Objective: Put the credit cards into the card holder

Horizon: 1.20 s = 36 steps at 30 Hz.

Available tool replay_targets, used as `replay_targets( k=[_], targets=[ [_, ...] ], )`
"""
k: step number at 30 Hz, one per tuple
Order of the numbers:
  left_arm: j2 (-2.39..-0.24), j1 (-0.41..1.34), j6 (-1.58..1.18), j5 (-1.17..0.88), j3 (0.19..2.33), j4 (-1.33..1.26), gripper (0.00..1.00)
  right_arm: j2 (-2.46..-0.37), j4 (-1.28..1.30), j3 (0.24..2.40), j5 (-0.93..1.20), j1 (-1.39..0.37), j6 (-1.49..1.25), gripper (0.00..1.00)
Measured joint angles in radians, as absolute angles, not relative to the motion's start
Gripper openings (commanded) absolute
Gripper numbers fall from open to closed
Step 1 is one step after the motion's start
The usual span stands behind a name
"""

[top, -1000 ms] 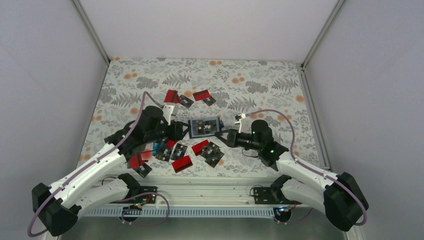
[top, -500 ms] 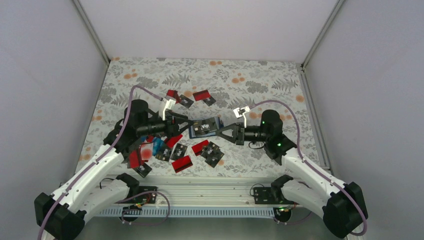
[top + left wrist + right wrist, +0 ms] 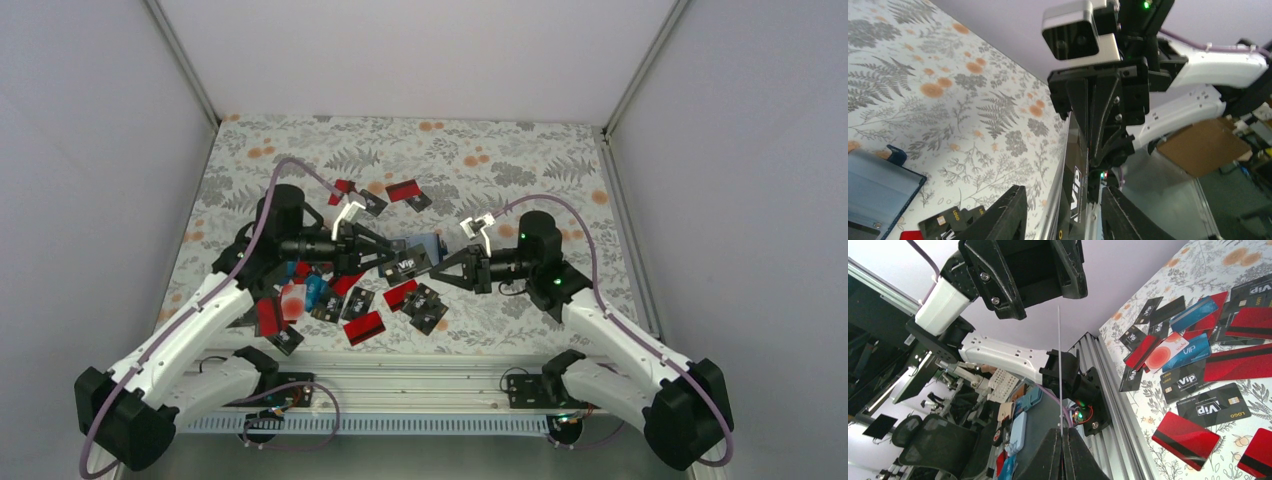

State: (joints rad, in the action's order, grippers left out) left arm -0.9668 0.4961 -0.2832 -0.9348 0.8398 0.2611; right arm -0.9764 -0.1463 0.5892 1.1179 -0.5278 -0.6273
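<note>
Passing one card between the two tools looks like the step in hand. In the top view, the right tool (image 3: 441, 269) is clenched on one end of a black card (image 3: 405, 263) and holds it lifted over the middle of the tabletop (image 3: 520, 165), while the left tool (image 3: 386, 257) meets the card from the other side. The card holder (image 3: 430, 243) lies just behind them, about the middle of the tabletop, its lighter blue inside facing up. The other credit cards (image 3: 365, 328) lie loose between it and the near edge, more to the left, and a few are toward the far edge. In the left wrist view, the left tool's fingers (image 3: 1013, 212) stand apart, released, with the end of the black card (image 3: 1077, 202) between them and a clear gap on one side. The card holder (image 3: 878, 192) shows flat and unfolded, with a dark navy border. In the right wrist view, the black card (image 3: 1059, 365) is seen edge-on as a thin line. It rises from the pinched right tool (image 3: 1063, 437) into the gap of the left tool (image 3: 1045, 300). I judge that the left tool must first close firmly on the card. Only then should the right one let go. The card is thin and smooth, so it may slip or turn.
</note>
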Motion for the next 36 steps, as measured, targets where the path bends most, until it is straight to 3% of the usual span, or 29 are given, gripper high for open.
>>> replay_targets(
  k=[19, 23, 26, 30, 32, 34, 36],
  targets=[
    [-1.09, 0.558, -0.091, -1.021, 0.941, 0.463, 0.22, -1.023, -0.084, 0.622, 1.159, -0.579, -0.548, 0.04],
    [-1.093, 0.564, -0.073, -1.023, 0.942, 0.49, 0.15, -1.024, -0.077, 0.636, 1.159, -0.59, -0.54, 0.04],
    [-1.093, 0.568, -0.062, -1.026, 0.942, 0.497, 0.04, -1.024, -0.07, 0.644, 1.159, -0.597, -0.53, 0.04],
    [-1.091, 0.572, -0.059, -1.034, 0.943, 0.504, 0.03, -1.028, -0.054, 0.644, 1.151, -0.599, -0.522, 0.04],
    [-1.088, 0.574, -0.06, -1.033, 0.943, 0.51, 0.02, -1.034, -0.037, 0.651, 1.148, -0.6, -0.516, 0.14],
    [-1.088, 0.574, -0.064, -1.026, 0.943, 0.505, 0.02, -1.045, -0.005, 0.676, 1.128, -0.602, -0.5, 0.37],
    [-1.088, 0.575, -0.076, -1.005, 0.943, 0.494, 0.02, -1.059, 0.025, 0.708, 1.087, -0.604, -0.491, 0.52]
  ],
)
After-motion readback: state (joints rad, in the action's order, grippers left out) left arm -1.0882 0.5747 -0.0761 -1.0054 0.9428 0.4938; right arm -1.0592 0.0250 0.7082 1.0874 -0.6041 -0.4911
